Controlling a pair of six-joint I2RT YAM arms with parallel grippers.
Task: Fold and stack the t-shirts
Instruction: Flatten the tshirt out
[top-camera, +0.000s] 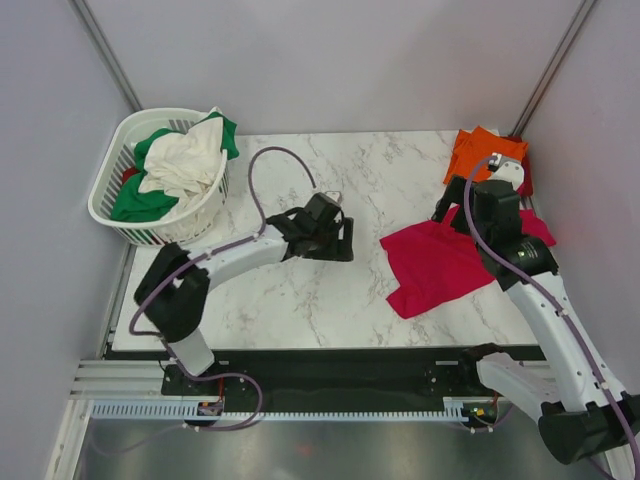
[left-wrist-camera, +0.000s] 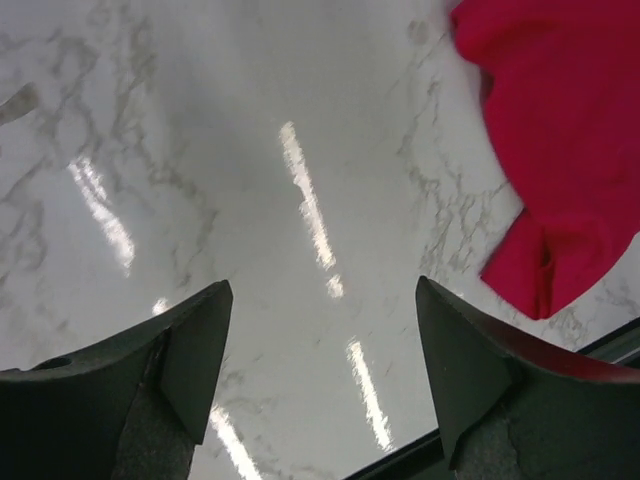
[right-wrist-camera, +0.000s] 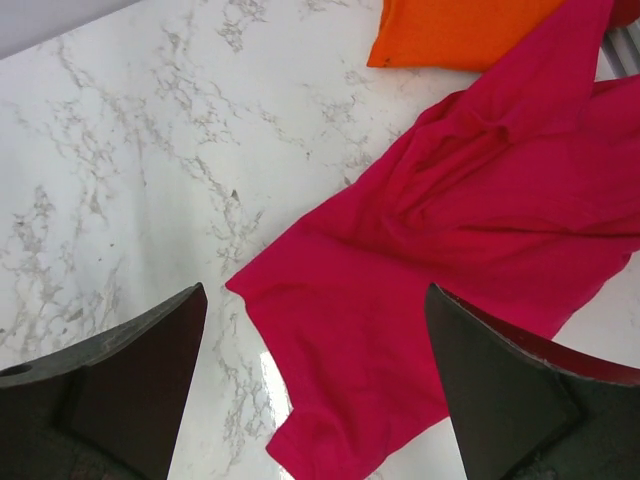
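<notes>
A crimson-pink t-shirt (top-camera: 440, 262) lies crumpled on the right half of the marble table; it also shows in the right wrist view (right-wrist-camera: 450, 270) and at the right of the left wrist view (left-wrist-camera: 560, 150). A folded orange t-shirt (top-camera: 482, 152) lies at the back right corner, over a dark red one (top-camera: 526, 178) that only peeks out; the orange one also shows in the right wrist view (right-wrist-camera: 450, 30). Green (top-camera: 140, 200) and cream-white (top-camera: 185, 160) shirts fill the basket. My left gripper (left-wrist-camera: 322, 370) is open and empty over bare marble. My right gripper (right-wrist-camera: 315, 380) is open and empty above the pink shirt.
A white slatted basket (top-camera: 118, 215) stands at the back left corner. The marble table (top-camera: 300, 300) has a dark front edge. Grey walls enclose the table on three sides. The right arm (top-camera: 520, 250) reaches over the pink shirt's right side.
</notes>
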